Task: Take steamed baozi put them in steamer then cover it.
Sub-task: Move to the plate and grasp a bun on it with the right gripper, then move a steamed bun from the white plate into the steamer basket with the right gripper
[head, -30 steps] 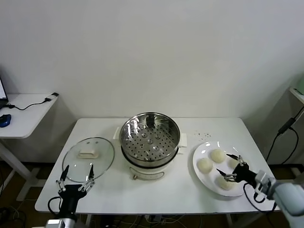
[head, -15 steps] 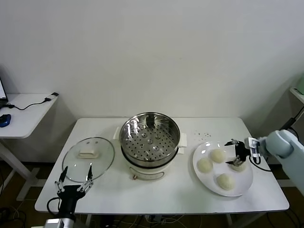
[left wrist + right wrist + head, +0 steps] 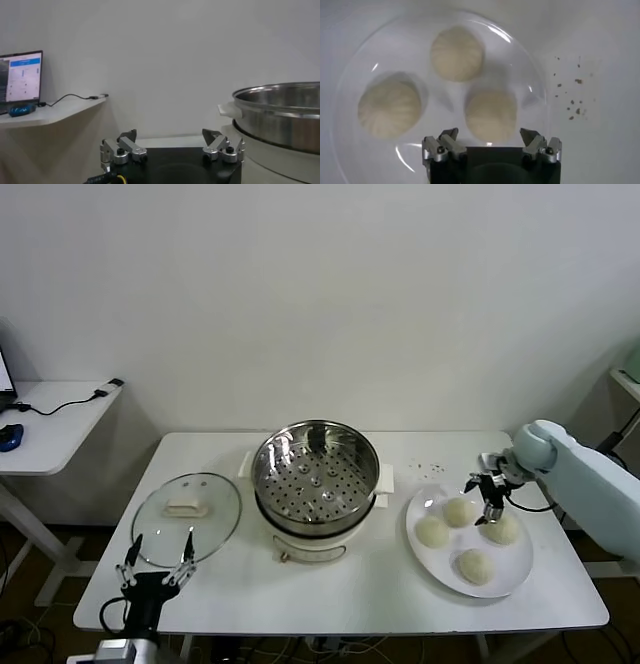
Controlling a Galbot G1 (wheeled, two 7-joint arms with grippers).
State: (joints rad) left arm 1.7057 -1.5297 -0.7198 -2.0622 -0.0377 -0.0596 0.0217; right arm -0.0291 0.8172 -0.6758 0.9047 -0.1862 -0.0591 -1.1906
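Several steamed baozi (image 3: 431,531) lie on a white plate (image 3: 515,569) at the right of the table. My right gripper (image 3: 482,496) hangs open above the plate's far side. In the right wrist view its fingers (image 3: 489,135) stand wide on either side of one baozi (image 3: 491,114), above it and not touching; two more baozi (image 3: 457,53) lie beyond on the plate (image 3: 420,40). The steamer (image 3: 315,479) stands uncovered at the table's middle, with its perforated floor bare. The cover (image 3: 187,509) lies flat to its left. My left gripper (image 3: 158,559) is parked open near the cover's front edge.
A side desk (image 3: 50,419) with a cable and a mouse stands at the far left. Dark crumbs (image 3: 430,466) dot the table behind the plate. In the left wrist view the open left gripper (image 3: 170,134) faces the back wall, with the steamer off to the right.
My right arm has swung from the plate's near right side down and back, and now reaches in from the far right over the plate. The left arm has not moved.
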